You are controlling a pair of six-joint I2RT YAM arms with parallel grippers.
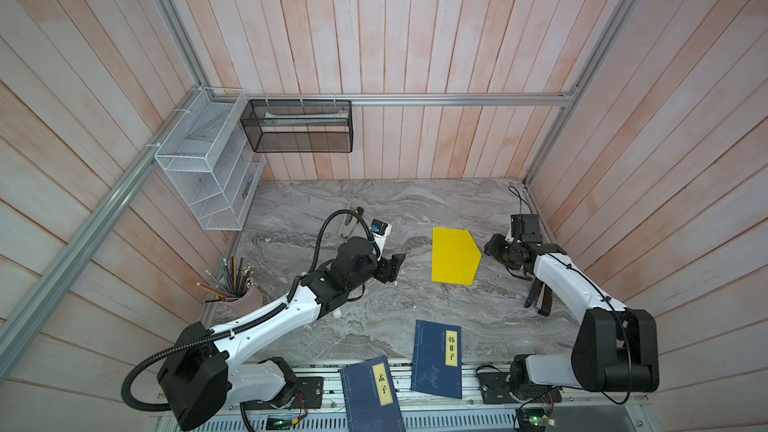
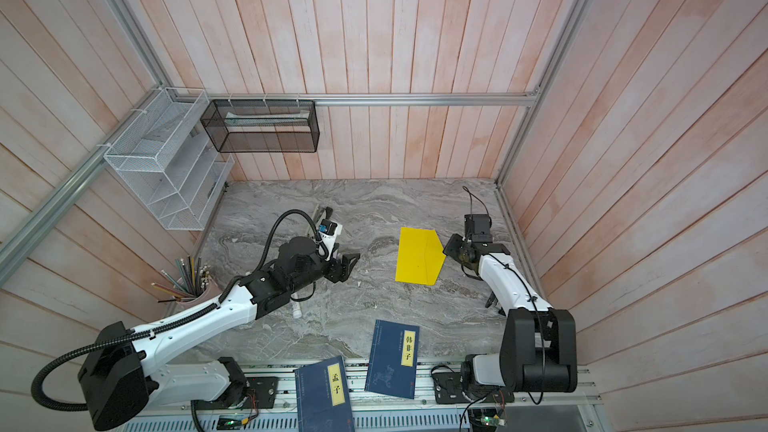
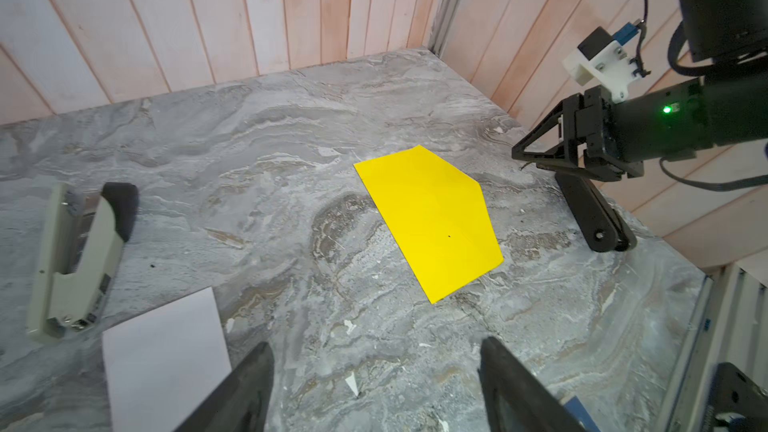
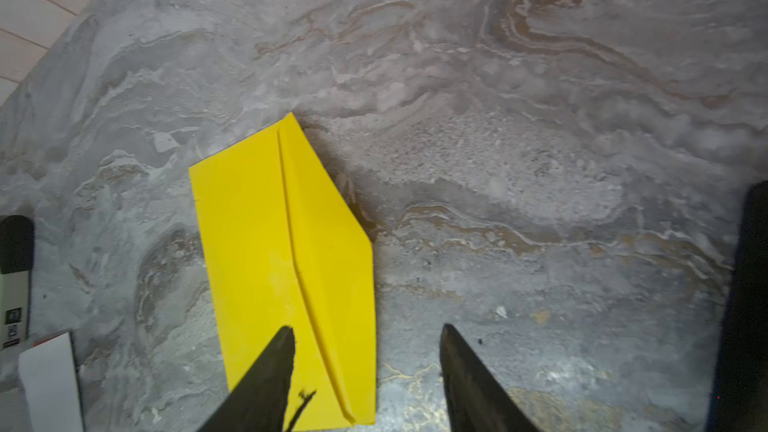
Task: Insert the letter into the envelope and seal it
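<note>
Right end effector [image 4: 366,327] straddles the envelope's [image 4: 257,243] flap edge, open tabletop [image 4: 540,160] beyond.

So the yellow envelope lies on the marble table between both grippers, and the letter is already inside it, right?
Yes, inside. The white thing on the table in the left wrist view is a pad of paper, not the letter. The rest is right.

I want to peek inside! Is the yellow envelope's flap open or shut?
Open: the envelope lies flat, its tapered flap spread beyond the crease, not folded over.
</note>
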